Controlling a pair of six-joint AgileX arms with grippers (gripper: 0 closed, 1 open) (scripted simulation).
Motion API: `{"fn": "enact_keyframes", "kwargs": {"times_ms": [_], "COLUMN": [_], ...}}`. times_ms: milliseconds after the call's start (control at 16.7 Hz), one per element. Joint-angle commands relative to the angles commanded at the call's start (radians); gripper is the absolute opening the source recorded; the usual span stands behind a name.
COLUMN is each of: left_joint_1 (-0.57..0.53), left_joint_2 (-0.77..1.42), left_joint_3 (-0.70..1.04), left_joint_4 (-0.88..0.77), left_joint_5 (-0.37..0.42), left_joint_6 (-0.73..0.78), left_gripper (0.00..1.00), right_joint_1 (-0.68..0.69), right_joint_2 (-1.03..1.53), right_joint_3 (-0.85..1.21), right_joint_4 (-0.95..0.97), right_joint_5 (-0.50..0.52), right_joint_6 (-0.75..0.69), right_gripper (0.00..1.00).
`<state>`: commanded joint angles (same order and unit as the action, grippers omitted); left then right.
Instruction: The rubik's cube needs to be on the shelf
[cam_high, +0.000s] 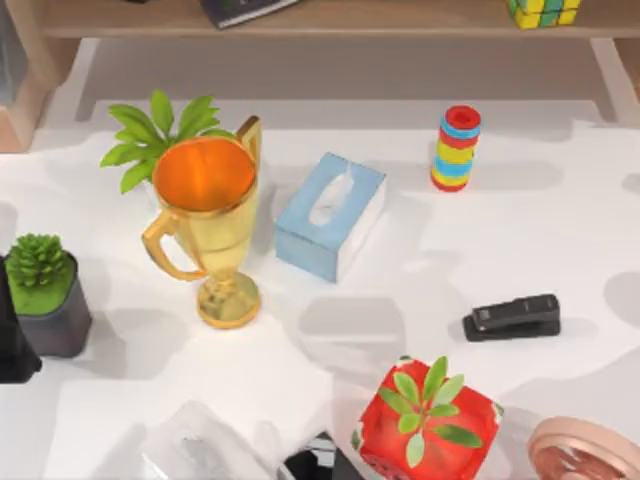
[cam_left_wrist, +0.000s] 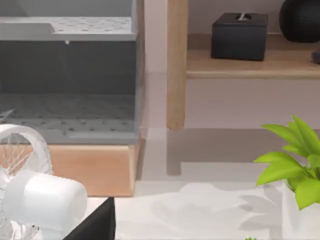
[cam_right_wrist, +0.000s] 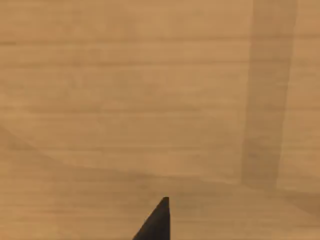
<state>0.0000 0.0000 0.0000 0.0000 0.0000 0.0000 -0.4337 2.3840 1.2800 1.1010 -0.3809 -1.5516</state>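
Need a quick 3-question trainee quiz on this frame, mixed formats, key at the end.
1. True or false: the rubik's cube sits on the shelf at the top view's right end.
2. Multiple choice: what lies nearest the red box with leaves? A) the stapler B) the gold trophy C) the ring stack
3. Fill in: between the gold trophy and the ring stack stands a light-blue ______ box.

Key: 1 true; 2 A; 3 tissue.
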Motion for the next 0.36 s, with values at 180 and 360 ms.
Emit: {"fn": "enact_keyframes", "kwargs": {"times_ms": [180,360], "left_joint_1": [0.0,0.0], "left_joint_2": [0.0,0.0], "left_joint_3": [0.0,0.0], "left_joint_4": [0.0,0.0], "left_joint_5": [0.0,0.0], "left_joint_6": [0.0,0.0], "left_gripper": [1.0,1.0], "right_joint_1": [0.0,0.0], "right_joint_2": [0.0,0.0], "right_joint_3": [0.0,0.0], "right_joint_4": [0.0,0.0], "right_joint_5": [0.0,0.0], "right_joint_6": [0.0,0.0], "right_gripper": [1.0,1.0]}}
